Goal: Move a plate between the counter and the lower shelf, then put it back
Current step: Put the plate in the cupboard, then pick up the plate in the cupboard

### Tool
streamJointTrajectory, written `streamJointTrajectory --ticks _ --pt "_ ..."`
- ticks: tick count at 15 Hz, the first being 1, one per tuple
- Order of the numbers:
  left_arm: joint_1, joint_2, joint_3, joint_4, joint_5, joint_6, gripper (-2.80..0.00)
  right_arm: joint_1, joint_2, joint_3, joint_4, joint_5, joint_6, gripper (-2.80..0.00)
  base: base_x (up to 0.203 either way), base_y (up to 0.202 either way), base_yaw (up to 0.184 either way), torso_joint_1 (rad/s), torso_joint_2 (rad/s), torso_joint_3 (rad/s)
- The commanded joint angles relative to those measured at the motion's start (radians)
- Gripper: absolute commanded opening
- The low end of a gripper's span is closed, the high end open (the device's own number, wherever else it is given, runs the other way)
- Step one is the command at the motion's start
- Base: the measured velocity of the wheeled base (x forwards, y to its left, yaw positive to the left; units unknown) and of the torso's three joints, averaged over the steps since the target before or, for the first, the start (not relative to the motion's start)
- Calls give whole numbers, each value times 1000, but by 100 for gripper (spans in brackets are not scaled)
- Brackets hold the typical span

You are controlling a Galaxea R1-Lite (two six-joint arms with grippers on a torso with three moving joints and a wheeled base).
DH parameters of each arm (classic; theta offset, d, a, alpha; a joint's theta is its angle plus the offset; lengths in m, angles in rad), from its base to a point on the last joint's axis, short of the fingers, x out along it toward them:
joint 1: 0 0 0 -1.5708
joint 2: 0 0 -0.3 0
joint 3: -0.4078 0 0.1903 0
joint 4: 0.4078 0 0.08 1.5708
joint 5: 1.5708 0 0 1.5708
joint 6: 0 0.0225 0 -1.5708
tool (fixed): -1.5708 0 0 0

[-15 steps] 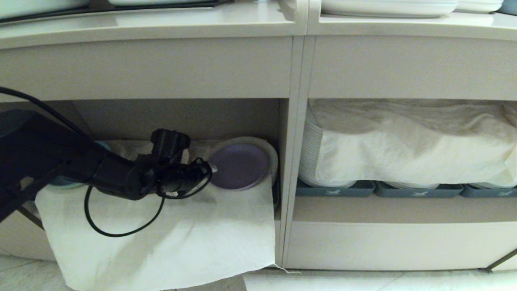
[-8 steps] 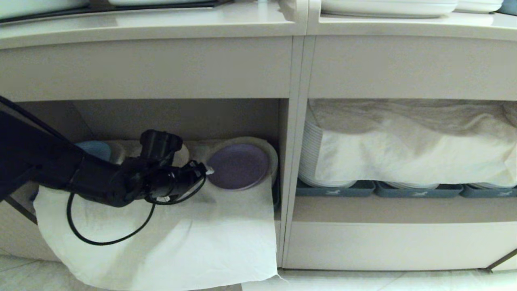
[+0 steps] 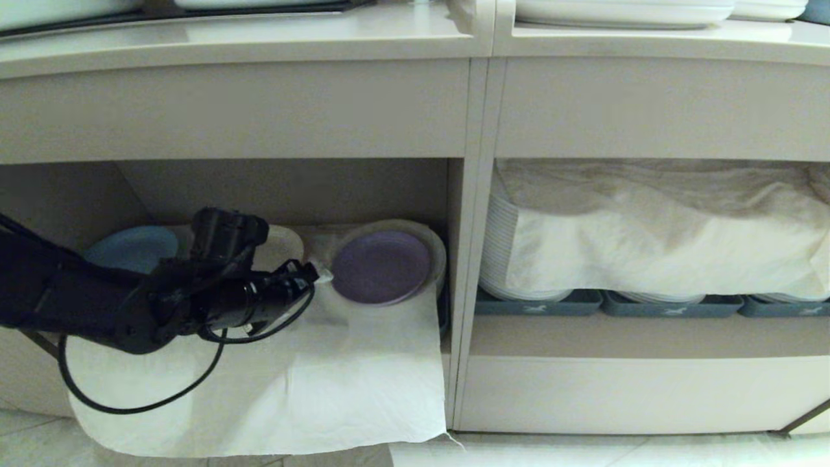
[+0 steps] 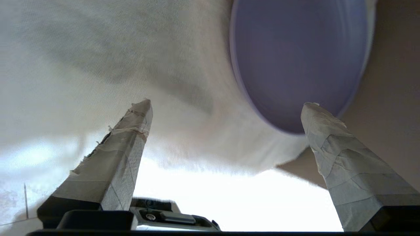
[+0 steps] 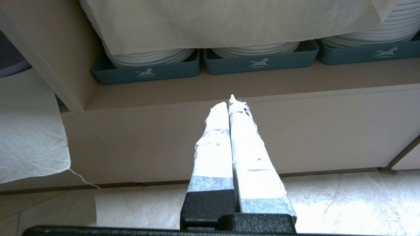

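Two taped fingers [image 4: 128,144] of the left hand [image 3: 310,275] stand spread wide with nothing between them. The black left arm reaches in level from the robot's left, its forearm lying low over the hanging part of the white cloth [image 3: 363,383], a black cable looping beneath it and the wrist camera standing up above it. The fingertips point sideways toward the right wall of the lower shelf [image 3: 292,188].

Just past the fingertips, and apart from them, lies the plate [image 3: 381,266]: small, round and lavender, resting flat on top of a pale stack that the cloth partly wraps, hard against the niche's right side. In the left wrist view the plate [image 4: 295,62] sits ahead of the open fingers, nearer the one finger than the other, with the cloth [image 4: 98,65] filling the space ahead of the other finger.

Behind the arm, on its far side from the plate, a blue plate [image 3: 133,248] shows at the back of the niche.

The right hand [image 5: 231,103] is out of the head view; its own camera shows its fingers pressed together, empty, pointing at the cabinet front below the blue-grey trays [image 5: 259,62] of white plates in the neighbouring niche.

Farthest off, above both niches, runs the tabletop [image 3: 259,39], its thick front edge across the upper part of the head view.
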Motion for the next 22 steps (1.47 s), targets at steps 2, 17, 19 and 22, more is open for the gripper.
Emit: streamJointTrajectory --ticks 2,17,19,22 --pt "0 -94 60 -2 1 -4 -280 1 0 0 0 -1 0 -280 0 0 0 0 0 0" --pt "0 -428 343 2 0 120 -280 1 0 0 0 -1 0 -280 0 0 0 0 0 0" --pt "1 -502 378 2 0 164 -280 1 0 0 0 -1 0 -280 0 0 0 0 0 0" --pt "2 -599 437 2 1 262 -280 1 0 0 0 -1 0 -280 0 0 0 0 0 0"
